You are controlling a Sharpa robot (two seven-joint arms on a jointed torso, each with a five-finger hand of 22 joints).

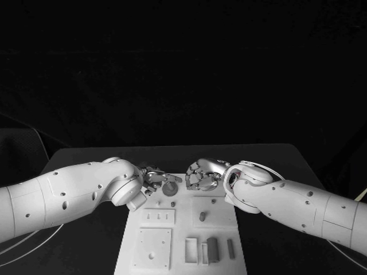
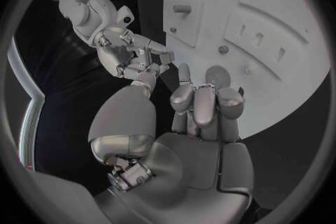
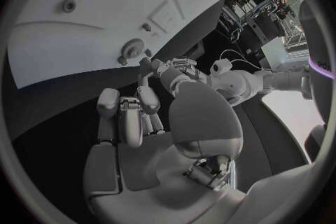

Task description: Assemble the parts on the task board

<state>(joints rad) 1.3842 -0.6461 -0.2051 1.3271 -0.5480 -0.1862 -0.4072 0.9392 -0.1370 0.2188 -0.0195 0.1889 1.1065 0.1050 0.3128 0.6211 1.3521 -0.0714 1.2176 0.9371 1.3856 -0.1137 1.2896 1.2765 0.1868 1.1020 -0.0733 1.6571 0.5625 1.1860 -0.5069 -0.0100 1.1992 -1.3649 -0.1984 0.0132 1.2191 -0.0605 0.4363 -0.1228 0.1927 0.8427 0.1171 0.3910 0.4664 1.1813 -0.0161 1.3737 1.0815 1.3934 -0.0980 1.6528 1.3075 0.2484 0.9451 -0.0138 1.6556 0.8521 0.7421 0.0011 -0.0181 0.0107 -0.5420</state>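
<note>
Left hand (image 1: 156,179) fingers (image 2: 204,102) curled (nothing held), right hand (image 1: 203,173) alike

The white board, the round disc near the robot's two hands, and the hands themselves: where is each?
task board (image 1: 155,243), head view, on its near left panel.
round disc (image 2: 217,75), left wrist view, on its flat face.
left hand (image 1: 157,179), head view, on its middle.
right hand (image 1: 203,174), head view, on its middle.
</note>
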